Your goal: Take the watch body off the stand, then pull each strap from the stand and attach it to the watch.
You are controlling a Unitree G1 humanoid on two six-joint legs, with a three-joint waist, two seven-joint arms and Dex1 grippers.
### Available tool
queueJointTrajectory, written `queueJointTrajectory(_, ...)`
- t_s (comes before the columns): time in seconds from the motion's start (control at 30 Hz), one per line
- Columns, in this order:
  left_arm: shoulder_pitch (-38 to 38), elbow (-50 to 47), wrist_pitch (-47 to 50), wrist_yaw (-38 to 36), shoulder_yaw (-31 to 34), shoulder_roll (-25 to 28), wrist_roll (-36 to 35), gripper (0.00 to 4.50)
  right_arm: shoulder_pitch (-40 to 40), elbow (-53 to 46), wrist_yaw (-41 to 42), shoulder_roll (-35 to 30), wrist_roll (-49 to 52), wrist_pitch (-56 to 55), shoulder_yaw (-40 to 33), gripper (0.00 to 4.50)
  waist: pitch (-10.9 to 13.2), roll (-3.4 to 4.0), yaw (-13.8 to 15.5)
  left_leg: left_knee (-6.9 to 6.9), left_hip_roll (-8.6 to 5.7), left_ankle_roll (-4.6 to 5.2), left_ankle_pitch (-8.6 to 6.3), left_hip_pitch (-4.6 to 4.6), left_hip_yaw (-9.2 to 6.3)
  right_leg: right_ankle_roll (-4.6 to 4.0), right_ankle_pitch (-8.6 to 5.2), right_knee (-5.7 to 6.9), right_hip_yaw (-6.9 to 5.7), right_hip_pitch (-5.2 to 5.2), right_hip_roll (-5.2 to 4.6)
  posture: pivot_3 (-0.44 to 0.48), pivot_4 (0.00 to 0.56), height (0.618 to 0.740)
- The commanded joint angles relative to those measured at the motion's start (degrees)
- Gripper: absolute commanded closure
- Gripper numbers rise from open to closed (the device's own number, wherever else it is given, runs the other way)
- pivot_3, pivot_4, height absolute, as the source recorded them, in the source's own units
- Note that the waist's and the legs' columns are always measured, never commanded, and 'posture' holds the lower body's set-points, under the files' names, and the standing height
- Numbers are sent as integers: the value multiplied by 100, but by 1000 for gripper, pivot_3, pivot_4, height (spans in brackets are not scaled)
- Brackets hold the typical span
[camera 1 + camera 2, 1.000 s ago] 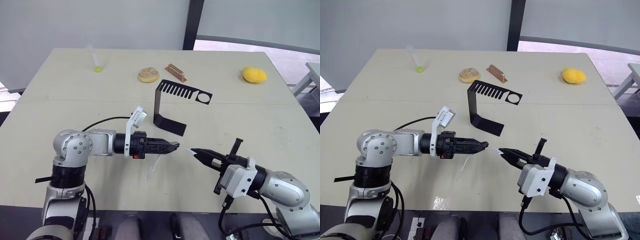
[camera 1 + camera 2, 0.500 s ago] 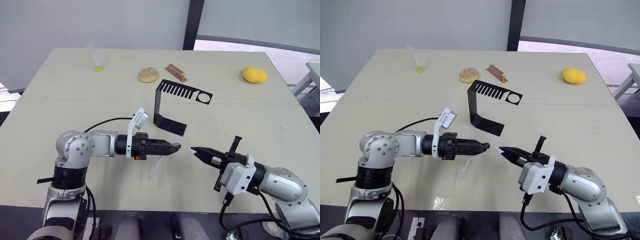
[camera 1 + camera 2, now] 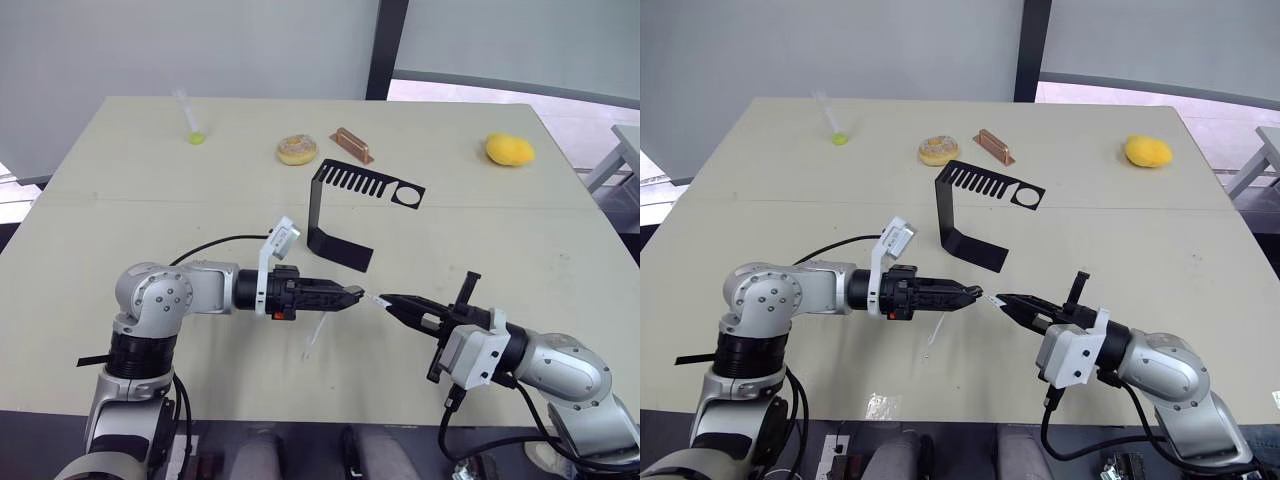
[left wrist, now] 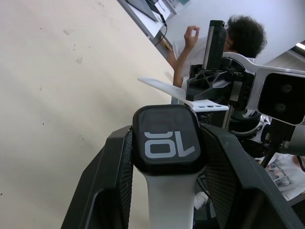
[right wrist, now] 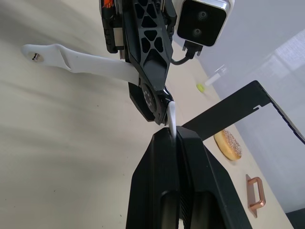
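Note:
My left gripper (image 3: 352,293) is shut on the watch body (image 4: 166,138), a small black case whose screen shows white digits. One white strap (image 3: 312,336) is fixed to the case and hangs down toward the table. My right gripper (image 3: 388,300) is shut on the second white strap (image 5: 172,118). That strap's free end points at the watch body's side and is almost touching it. The black stand (image 3: 338,216) is upright behind both grippers, and its slotted top plate holds nothing.
Along the far side of the table lie a donut (image 3: 296,150), a copper-brown block (image 3: 352,145), a yellow object (image 3: 508,149) and a clear tube with a green end (image 3: 191,122). A person (image 4: 237,39) is beyond the table in the left wrist view.
My left arm has edged to the right with the watch body, narrowing the gap to the strap held in my right gripper. The right gripper has barely moved.

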Motion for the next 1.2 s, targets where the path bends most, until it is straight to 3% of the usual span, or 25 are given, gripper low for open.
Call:
queueJointTrajectory(0.03, 17, -228, -103, -4, 5, -26, -32, 2917, -57, -71, -5, -27, 79, -75, 9, 4500, 0, 0, 0, 0, 0, 0, 0, 0, 0, 0, 0, 0, 0, 0, 0, 0, 150, 740)
queueJointTrajectory(1.2, 47, -347, -289, -92, -309, 69, 87, 2917, -115, -28, -22, -15, 28, -17, 140, 4500, 0, 0, -2, -1, 0, 0, 0, 0, 0, 0, 0, -1, 1, 0, 0, 0, 150, 740)
